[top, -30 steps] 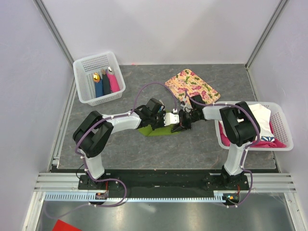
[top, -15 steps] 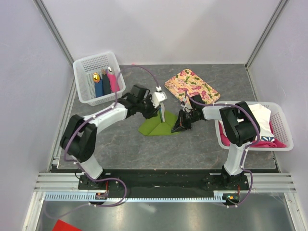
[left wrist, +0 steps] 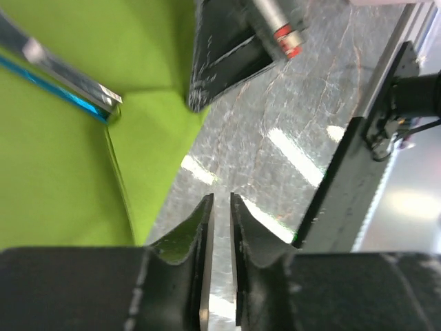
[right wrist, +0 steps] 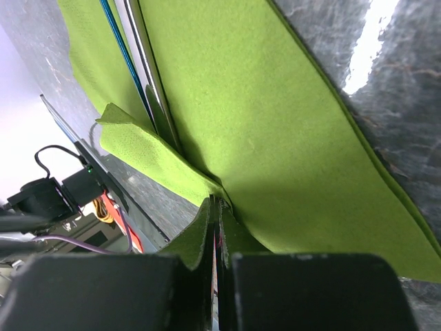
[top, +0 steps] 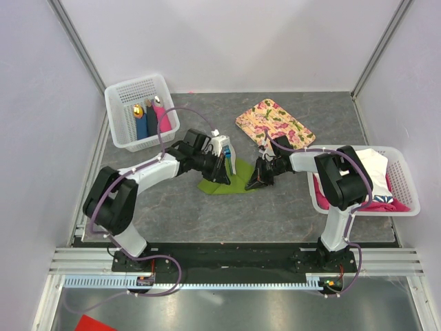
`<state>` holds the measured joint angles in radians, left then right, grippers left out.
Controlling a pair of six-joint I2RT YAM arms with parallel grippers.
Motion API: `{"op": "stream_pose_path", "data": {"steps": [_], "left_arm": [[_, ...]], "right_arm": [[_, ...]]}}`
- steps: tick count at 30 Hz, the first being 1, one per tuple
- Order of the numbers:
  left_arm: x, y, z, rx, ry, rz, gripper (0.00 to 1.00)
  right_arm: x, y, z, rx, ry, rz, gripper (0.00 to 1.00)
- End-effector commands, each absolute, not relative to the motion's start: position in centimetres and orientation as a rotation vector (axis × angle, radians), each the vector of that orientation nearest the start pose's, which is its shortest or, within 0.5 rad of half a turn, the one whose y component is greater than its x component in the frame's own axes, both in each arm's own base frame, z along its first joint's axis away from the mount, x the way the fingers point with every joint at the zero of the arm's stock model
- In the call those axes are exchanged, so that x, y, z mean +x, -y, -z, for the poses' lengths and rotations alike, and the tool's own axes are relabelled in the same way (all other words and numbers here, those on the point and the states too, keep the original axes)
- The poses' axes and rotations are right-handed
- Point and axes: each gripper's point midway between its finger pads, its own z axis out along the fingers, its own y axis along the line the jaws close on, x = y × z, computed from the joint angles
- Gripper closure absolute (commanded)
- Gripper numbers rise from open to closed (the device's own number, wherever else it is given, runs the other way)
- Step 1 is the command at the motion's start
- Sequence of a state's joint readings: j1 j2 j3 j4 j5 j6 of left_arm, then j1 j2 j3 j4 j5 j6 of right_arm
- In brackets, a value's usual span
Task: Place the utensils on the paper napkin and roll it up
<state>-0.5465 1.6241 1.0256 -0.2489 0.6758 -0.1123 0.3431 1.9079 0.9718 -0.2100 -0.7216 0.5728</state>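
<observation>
The olive-green paper napkin lies part folded on the table between my two grippers. The utensils, one bright blue and one silvery, lie side by side in its fold; their ends also show in the left wrist view. My right gripper is shut on the napkin's right edge. My left gripper hovers low over the napkin's left part. Its jaws are all but shut, with a thin gap and nothing between them.
A pink-flowered tray lies behind the napkin. A white basket at the back left holds dark blue and pink bundles. Another white basket at the right holds white and pink cloths, close by the right arm.
My left gripper let go of the napkin, lifted, and now hovers over the napkin's left part. The right gripper has stayed put, holding the napkin.
</observation>
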Motion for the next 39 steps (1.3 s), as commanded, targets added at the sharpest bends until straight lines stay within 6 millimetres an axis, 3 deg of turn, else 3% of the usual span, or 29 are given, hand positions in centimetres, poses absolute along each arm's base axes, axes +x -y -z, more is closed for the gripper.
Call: {"op": "stream_pose_path", "data": {"steps": [1,10,19,26,30,39], "left_arm": [[25.8,30.7,-9.7,0.684,-2.417,1.246,0.81],[27.4,30.2,-5.5,0.605,-2.542,1.099,0.89],[28.6,28.4,-2.2,0.52,-2.661,0.936,0.92],[29.2,27.2,-1.1,0.47,-2.702,0.902,0.93],[29.0,27.3,-1.2,0.477,-2.706,0.924,0.94],[28.9,27.3,-1.1,0.484,-2.704,0.927,0.95]], "right_arm": [[29.0,-23.2,-0.7,0.106,-2.841,-1.093,1.0],[29.2,-23.3,-0.5,0.104,-2.847,-1.093,1.0],[29.1,-23.2,-0.5,0.102,-2.853,-1.088,1.0],[29.2,-23.3,-0.7,0.086,-2.847,-1.09,1.0],[29.6,-24.1,-2.7,0.009,-2.79,-1.147,1.0],[28.3,-26.8,-5.5,-0.164,-2.717,-1.215,0.98]]}}
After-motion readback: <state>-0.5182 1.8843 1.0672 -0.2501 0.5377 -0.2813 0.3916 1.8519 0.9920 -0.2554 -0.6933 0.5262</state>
